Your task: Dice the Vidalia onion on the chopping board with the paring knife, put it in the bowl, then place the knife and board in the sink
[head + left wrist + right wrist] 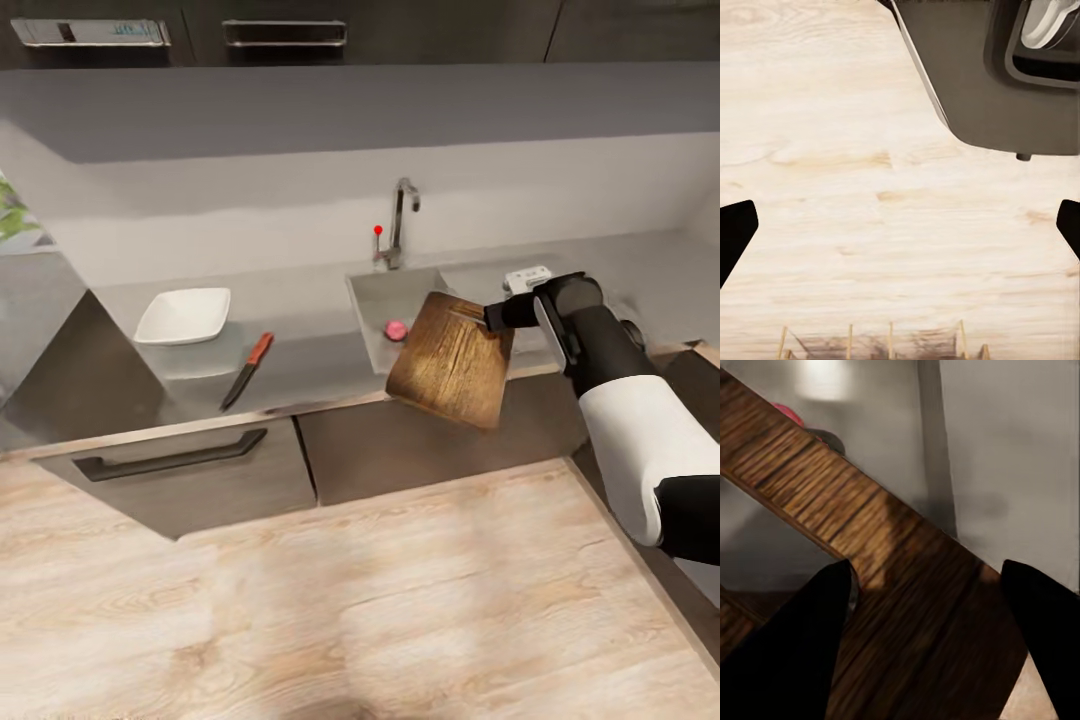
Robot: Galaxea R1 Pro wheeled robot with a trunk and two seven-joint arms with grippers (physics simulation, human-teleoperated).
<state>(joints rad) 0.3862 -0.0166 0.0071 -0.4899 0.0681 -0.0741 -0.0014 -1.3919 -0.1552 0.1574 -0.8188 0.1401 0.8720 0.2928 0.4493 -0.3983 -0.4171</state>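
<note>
Chopping board (452, 367): dark brown wood, grained, rounded corners; pinched at one edge by right gripper (926, 607), held tilted in air over sink (372, 300) front rim.
Vidalia onion (396, 329): small pink ball, undiced, in steel basin beside board.
Paring knife (247, 370), white squarish bowl (183, 315): on glossy grey countertop (300, 335).
Left gripper (900, 232): spread, empty, over pale plank floor.
Risk: thin edge grip, likely slip; board possibly dropped onto onion.

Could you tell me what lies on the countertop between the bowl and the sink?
In the head view, the paring knife lies on the countertop between the bowl and the sink.
</note>
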